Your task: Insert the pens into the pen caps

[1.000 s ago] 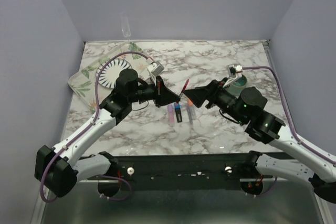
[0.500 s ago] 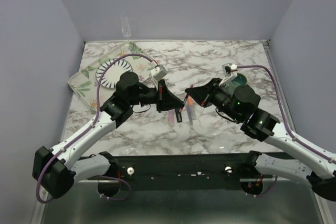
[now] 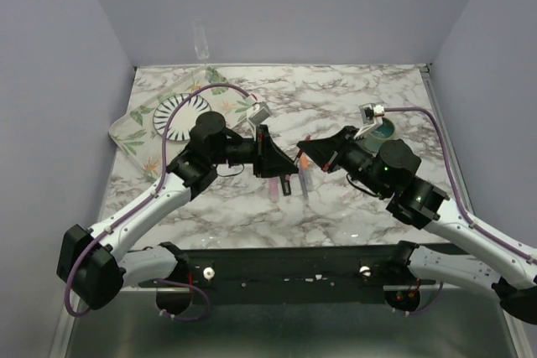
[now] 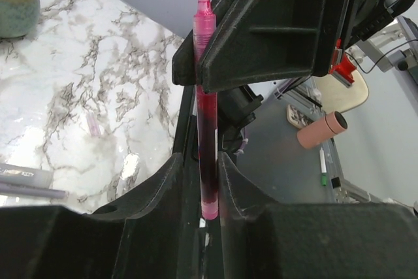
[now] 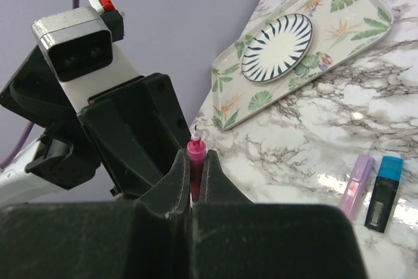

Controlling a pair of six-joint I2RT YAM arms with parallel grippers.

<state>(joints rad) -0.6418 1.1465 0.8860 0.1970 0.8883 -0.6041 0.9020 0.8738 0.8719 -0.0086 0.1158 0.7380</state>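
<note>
- The table (image 3: 361, 106) is glossy white marble with grey veins. On its far left sits a rectangular tray (image 5: 346, 44) printed with leaves, holding a round plate (image 5: 277, 47) with dark radial stripes.
- A teal glazed mug (image 4: 16, 1) is cut off at the corner of the left wrist view.
- The thin red pen (image 4: 208, 129) is a slim translucent red tube with a fine needle-like tip. It is held up off the table, between the two arms.
- The left hand (image 4: 201, 161) is closing around the pen's lower end, its matte black fingers to either side.
- The right hand (image 5: 196, 158) pinches the same pen farther up, so only the tip shows above its fingers.
- From above, the two hands cover only parts of the pen.
- On the table below lie a pink-purple marker (image 5: 356, 184), a black marker (image 5: 384, 191) with a blue end and a pale grey marker (image 3: 303, 184), side by side.
- Whether the markers' coloured ends are caps or tips is too small to tell.
</note>
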